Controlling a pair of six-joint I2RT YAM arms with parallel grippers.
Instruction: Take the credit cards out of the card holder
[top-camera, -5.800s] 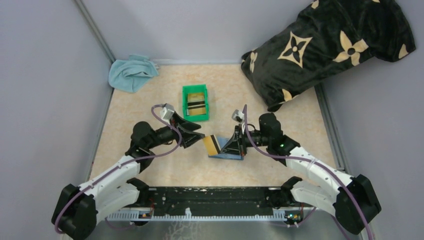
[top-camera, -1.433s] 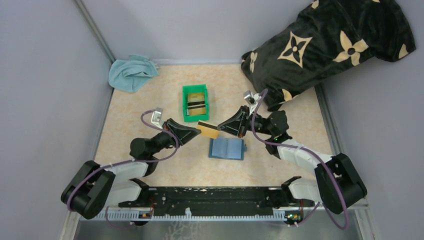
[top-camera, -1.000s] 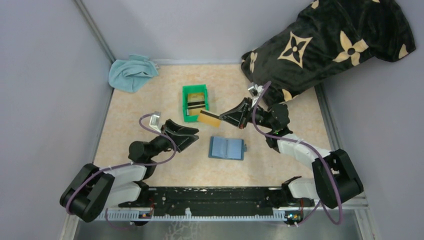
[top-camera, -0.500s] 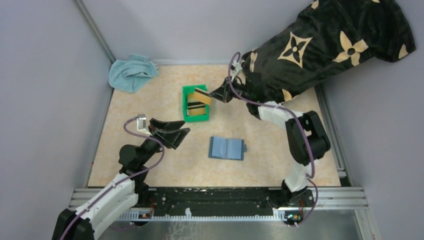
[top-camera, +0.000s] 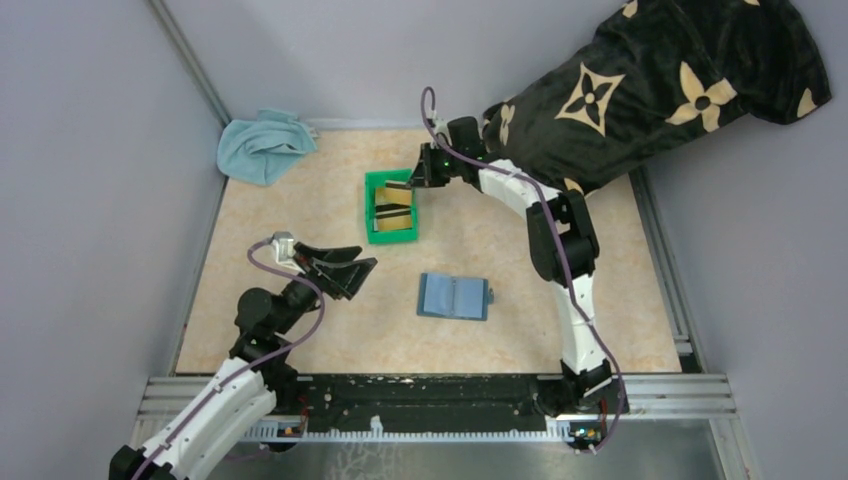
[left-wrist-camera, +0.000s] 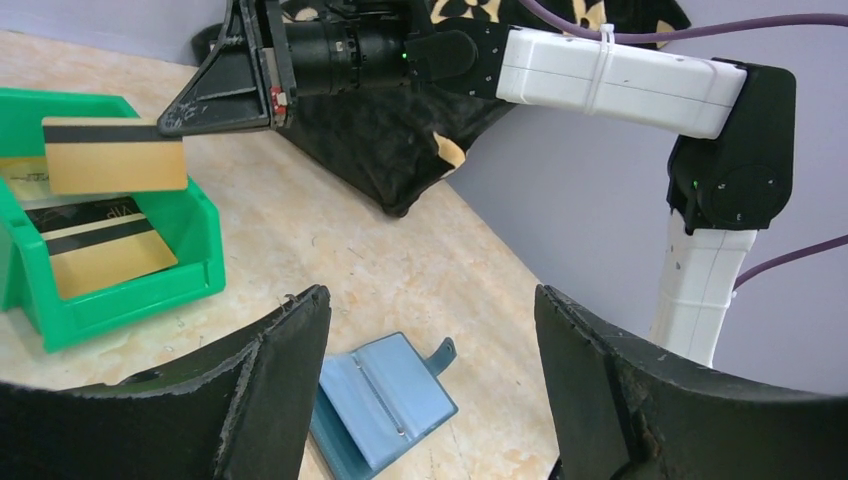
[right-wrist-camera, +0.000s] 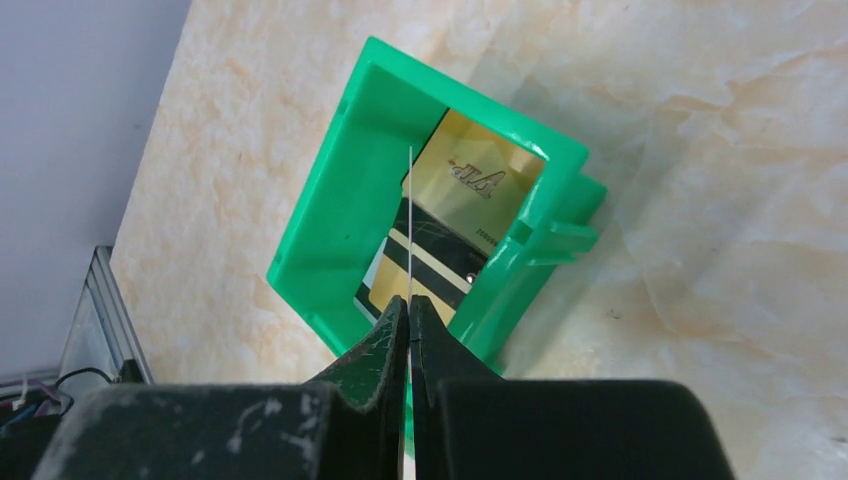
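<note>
The teal-blue card holder (top-camera: 455, 296) lies open on the table, its light blue slots showing in the left wrist view (left-wrist-camera: 385, 392). My right gripper (top-camera: 412, 184) is shut on a tan/gold card (left-wrist-camera: 113, 156), seen edge-on in the right wrist view (right-wrist-camera: 410, 228), held over the green bin (top-camera: 391, 206). More gold cards (right-wrist-camera: 470, 195) with dark stripes lie inside the bin. My left gripper (top-camera: 352, 271) is open and empty, left of the card holder and above the table.
A light blue cloth (top-camera: 262, 145) lies at the back left corner. A black pillow with tan flowers (top-camera: 650, 90) fills the back right. Grey walls close in the table on both sides.
My right gripper has carried the gold card from above the card holder back and left to over the green bin. My left gripper let go of the card and drew back to the left.
</note>
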